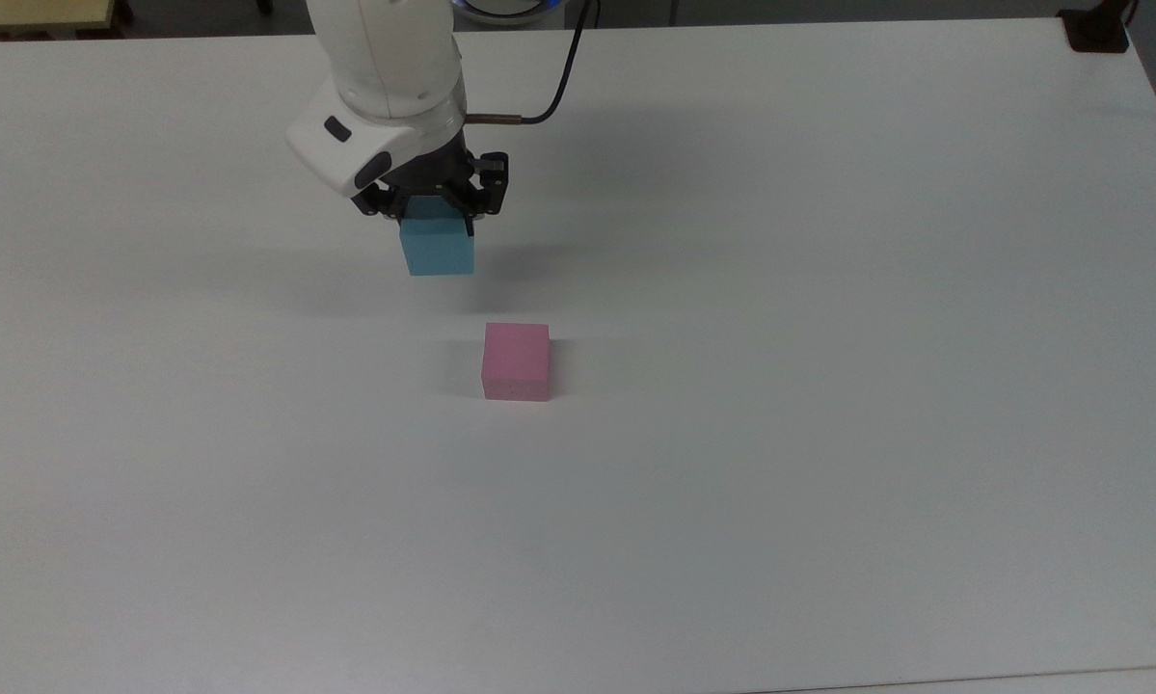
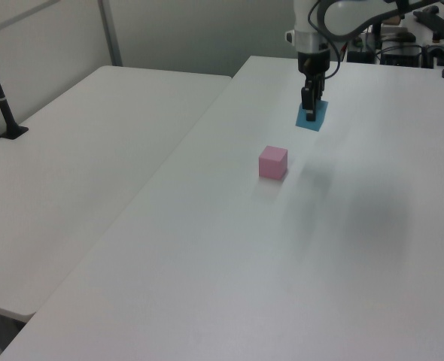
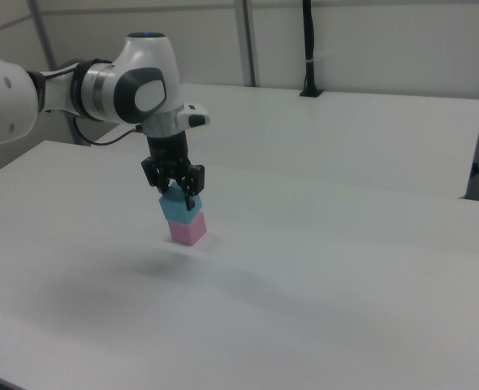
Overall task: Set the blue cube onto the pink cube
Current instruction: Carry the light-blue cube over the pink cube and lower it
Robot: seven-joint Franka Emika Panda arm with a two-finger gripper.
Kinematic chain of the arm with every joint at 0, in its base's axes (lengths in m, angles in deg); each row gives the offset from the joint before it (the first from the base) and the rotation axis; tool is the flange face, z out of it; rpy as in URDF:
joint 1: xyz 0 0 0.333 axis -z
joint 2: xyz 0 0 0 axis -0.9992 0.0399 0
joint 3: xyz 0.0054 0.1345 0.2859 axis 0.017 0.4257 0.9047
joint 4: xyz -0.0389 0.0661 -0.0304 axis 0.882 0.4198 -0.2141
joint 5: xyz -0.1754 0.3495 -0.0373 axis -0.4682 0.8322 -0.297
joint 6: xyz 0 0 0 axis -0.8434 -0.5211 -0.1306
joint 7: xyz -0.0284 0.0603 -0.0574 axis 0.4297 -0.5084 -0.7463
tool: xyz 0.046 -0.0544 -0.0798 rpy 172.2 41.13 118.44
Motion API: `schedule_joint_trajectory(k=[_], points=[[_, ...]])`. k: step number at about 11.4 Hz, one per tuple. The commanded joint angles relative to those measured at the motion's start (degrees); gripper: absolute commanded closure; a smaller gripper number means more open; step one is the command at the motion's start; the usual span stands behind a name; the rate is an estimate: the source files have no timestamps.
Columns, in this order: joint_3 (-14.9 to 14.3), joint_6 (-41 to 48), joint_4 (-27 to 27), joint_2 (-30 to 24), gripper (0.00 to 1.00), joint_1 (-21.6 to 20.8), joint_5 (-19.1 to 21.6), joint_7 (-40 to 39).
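Gripper point(image 1: 435, 204) clamped blue cube point(image 1: 437, 249), lifted off table point(image 1: 828, 289); risk: off-centre release, toppling off pink cube point(image 1: 516, 361).

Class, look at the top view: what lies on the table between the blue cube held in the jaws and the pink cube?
Nothing. In the top view, bare white table separates the lifted blue cube from the pink cube.

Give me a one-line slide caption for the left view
Gripper holds the blue cube lifted above the white table, short of the pink cube resting on the surface.
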Motion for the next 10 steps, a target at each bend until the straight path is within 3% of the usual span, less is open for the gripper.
schedule_joint_trajectory(k=[1, 5, 10], points=[[-0.2, 1.1, 6.1, 4.9, 0.51, -2.6, 0.2, 3.2], [-0.1, 0.8, 13.7, 11.7, 0.53, -4.9, -0.5, 6.6], [-0.2, -3.0, 14.1, 14.8, 0.53, -6.5, -1.1, 9.6]])
